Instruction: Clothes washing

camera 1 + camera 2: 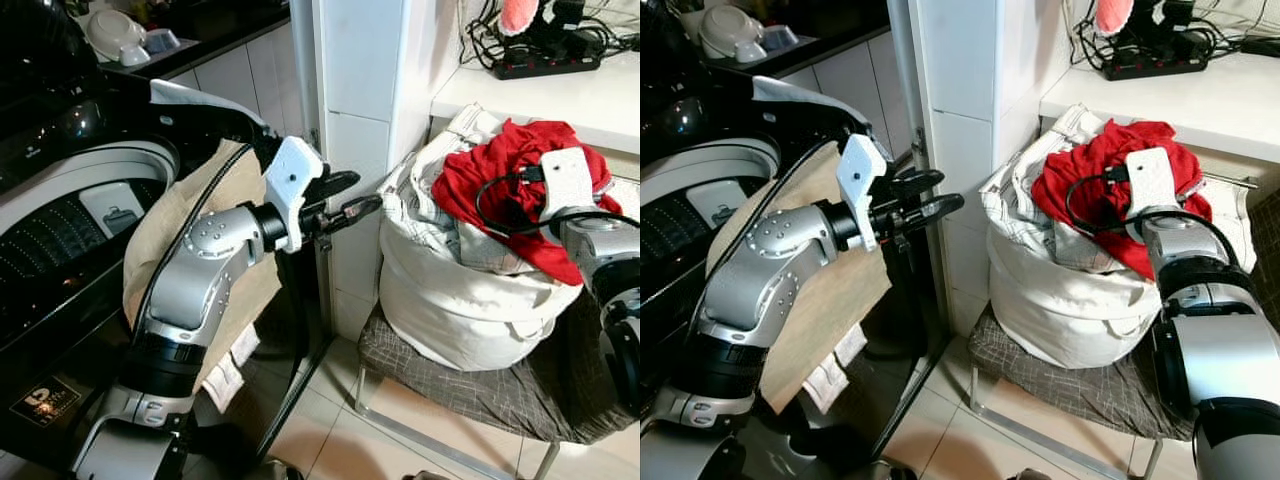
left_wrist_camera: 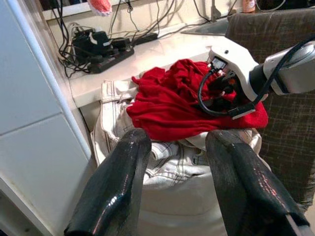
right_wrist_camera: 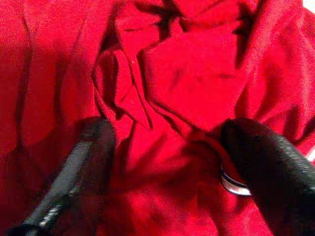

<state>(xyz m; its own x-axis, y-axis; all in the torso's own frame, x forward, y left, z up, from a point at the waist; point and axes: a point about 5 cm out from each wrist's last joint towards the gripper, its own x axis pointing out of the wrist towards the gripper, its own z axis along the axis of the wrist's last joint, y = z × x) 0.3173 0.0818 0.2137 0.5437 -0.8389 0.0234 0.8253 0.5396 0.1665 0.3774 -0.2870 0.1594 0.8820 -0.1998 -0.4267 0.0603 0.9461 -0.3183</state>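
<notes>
White tiles back a cramped corner. One washer (image 1: 60, 215), cut off at the left edge, has a tan cloth (image 1: 215, 235) draped over its rim. Beside it the left pincer (image 1: 345, 200) hangs in the air with fingers apart, holding nothing. One white bag (image 1: 455, 295) on a chair (image 1: 480, 395) holds pale laundry and a red garment (image 1: 490, 175) on top. The right pincer (image 3: 162, 162), spread wide, presses into that red cloth, its tips sunk in folds. One power strip (image 1: 545, 62) lies on the worktop (image 1: 560, 100).

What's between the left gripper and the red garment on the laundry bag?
Open air, then white striped cloth on the bag's near side. The left wrist view shows the left gripper open, looking across at the red garment.
</notes>
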